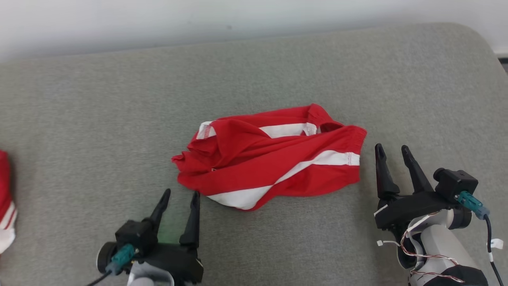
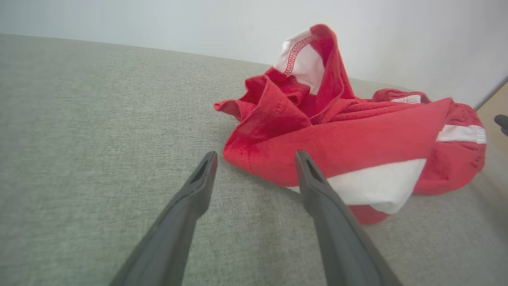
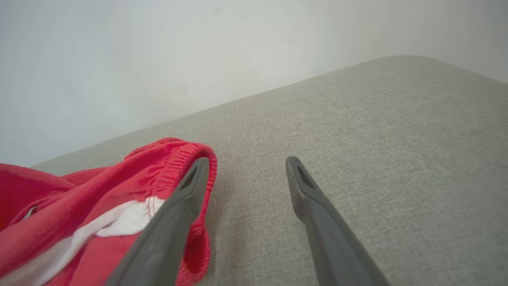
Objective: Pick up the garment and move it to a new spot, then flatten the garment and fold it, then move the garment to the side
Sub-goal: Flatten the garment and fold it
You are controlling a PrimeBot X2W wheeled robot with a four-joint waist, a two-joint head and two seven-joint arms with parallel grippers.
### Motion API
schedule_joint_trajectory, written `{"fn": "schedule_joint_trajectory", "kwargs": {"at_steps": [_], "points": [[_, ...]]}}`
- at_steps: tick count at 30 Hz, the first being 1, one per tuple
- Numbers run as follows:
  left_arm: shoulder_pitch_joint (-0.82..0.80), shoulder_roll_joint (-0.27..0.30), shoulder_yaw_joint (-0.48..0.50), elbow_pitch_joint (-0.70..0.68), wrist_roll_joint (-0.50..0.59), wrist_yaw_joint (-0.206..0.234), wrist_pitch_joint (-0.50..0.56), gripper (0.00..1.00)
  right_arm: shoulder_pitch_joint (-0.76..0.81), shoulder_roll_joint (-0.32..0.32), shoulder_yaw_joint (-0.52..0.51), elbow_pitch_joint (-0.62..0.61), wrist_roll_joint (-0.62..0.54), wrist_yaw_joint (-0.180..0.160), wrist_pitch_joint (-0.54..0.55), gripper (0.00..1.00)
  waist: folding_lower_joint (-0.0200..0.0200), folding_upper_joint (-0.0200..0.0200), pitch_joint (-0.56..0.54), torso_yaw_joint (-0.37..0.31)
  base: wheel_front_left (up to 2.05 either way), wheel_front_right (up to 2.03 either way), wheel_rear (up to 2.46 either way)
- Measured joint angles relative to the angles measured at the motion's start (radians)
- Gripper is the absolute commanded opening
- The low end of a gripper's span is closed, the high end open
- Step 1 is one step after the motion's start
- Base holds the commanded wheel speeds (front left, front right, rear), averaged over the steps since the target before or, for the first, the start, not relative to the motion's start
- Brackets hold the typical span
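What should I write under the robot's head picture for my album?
A crumpled red-and-white garment lies on a grey cushion between the open left gripper and open right gripper.

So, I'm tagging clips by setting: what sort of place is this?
Probably an indoor garment-folding test setup, not clearly a home. There is a grey fabric-covered cushion surface with a rounded corner, set against a bare white wall, and crumpled red-and-white shorts lie on it.
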Motion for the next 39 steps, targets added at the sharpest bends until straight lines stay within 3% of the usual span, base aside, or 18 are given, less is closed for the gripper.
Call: {"fn": "schedule_joint_trajectory", "kwargs": {"at_steps": [10, 16, 17, 18, 19, 27, 39], "points": [[-0.103, 0.0, 0.054, 0.093, -0.011, 0.023, 0.0, 1.0, 0.003, 0.01, 0.016, -0.024, 0.006, 0.0, 0.0, 1.0, 0.0001, 0.0001, 0.07, -0.073, 0.0, 0.0, 0.0], [-0.12, -0.002, 0.109, 0.094, -0.011, 0.067, 0.0, 1.0, 0.002, 0.02, 0.014, -0.029, 0.011, 0.0, 0.0, 1.0, 0.0001, 0.0001, 0.092, -0.087, 0.0, 0.0, 0.0], [-0.12, 0.0, 0.109, 0.093, -0.011, 0.066, 0.0, 0.85, 0.001, 0.021, 0.015, -0.03, 0.011, 0.0, 0.0, 1.0, 0.0001, 0.0001, 0.093, -0.087, 0.0, 0.0, 0.0], [-0.12, 0.0, 0.105, 0.093, -0.01, 0.061, 0.0, 0.39, 0.001, 0.022, 0.017, -0.031, 0.011, 0.0, 0.0, 1.0, 0.0001, 0.0001, 0.094, -0.086, 0.0, 0.0, 0.0], [-0.12, 0.0, 0.099, 0.096, -0.008, 0.059, 0.0, 0.0, 0.0, 0.025, 0.019, -0.032, 0.011, 0.0, 0.0, 1.0, 0.0001, 0.0001, 0.094, -0.085, 0.0, 0.0, 0.0], [-0.103, -0.001, 0.078, 0.105, -0.009, 0.031, 0.0, 0.0, 0.001, 0.031, 0.018, -0.027, 0.02, 0.0, 0.0, 1.0, 0.0001, 0.0001, 0.073, -0.071, 0.0, 0.0, 0.0], [0.016, -0.001, 0.061, -0.182, 0.065, -0.01, 0.0, 0.0, 0.083, 0.066, -0.021, -0.002, 0.028, 0.0, 0.0, 1.0, -0.0002, -0.0001, -0.02, 0.01, 0.0, 0.0, 0.0]]}}
